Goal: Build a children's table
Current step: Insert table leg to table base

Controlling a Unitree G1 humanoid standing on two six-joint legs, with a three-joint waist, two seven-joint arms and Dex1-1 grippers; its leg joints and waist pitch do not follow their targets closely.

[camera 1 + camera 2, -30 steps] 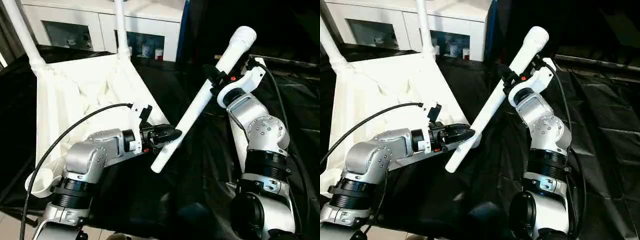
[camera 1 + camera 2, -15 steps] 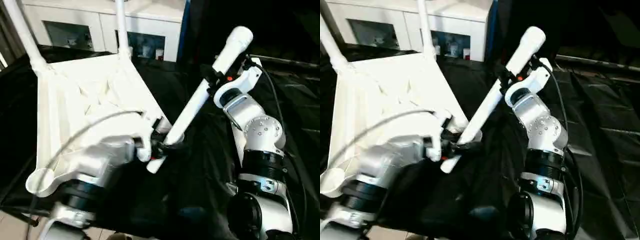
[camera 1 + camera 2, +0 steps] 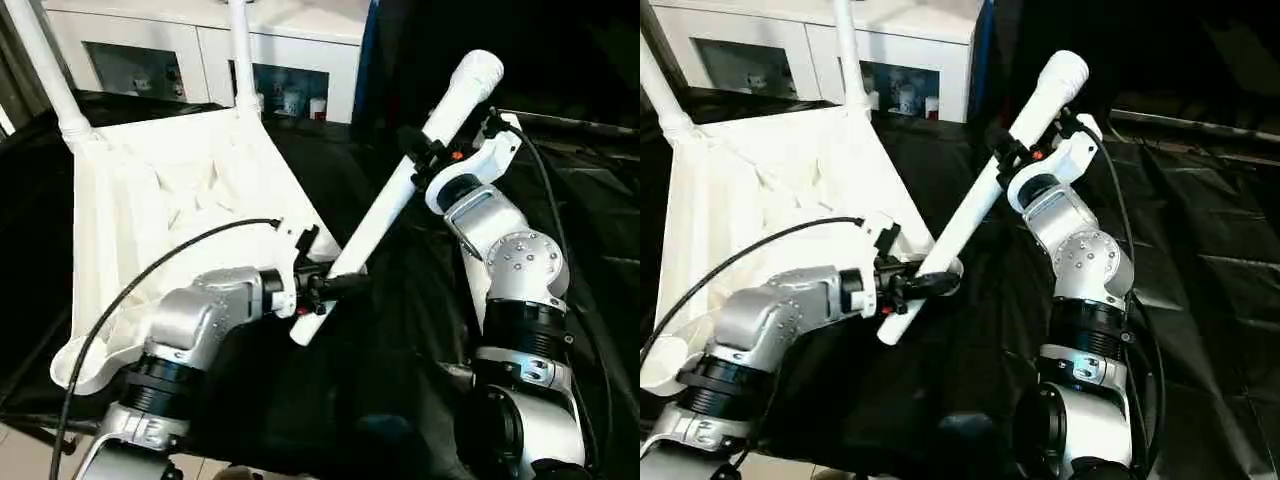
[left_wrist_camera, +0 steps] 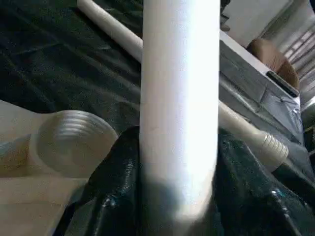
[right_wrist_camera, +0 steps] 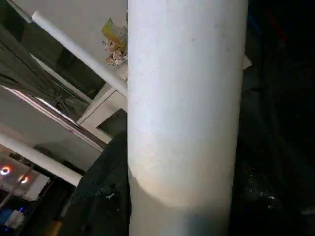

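Both grippers are clamping one white leg [image 3: 400,195], the left gripper [image 3: 322,287] near its lower end, the right gripper [image 3: 432,160] near its threaded top, above the upturned tabletop's [image 3: 150,215] near corner; it is probably handling as light, stiff, slippery plastic.

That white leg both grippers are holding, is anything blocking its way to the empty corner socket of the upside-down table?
Nothing visible does. The leg, held by the left gripper and the right gripper, hangs tilted with its lower end beside the tabletop's near right corner, whose empty socket lies open.
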